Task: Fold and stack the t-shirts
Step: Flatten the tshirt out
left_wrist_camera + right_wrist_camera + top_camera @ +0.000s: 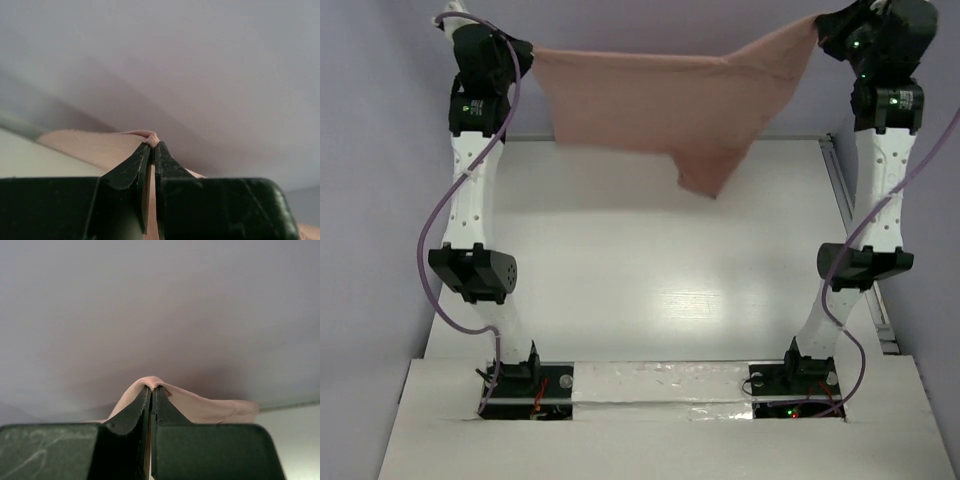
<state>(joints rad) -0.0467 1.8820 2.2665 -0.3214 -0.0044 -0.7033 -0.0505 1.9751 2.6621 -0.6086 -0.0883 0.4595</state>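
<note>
salmon-pink t-shirt point(660, 110): hanging spread in the air above the white desk point(650, 270), one corner sagging lower
left jaws: pinching the cloth's left top edge
right jaws: pressed together on its right top edge

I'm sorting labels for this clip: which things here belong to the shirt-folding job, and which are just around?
Job in hand:
t-shirt, hanging above the table between both tools
left tool, shut on it
right tool, shut on it

Just around:
table
purple cable on the left arm
</note>
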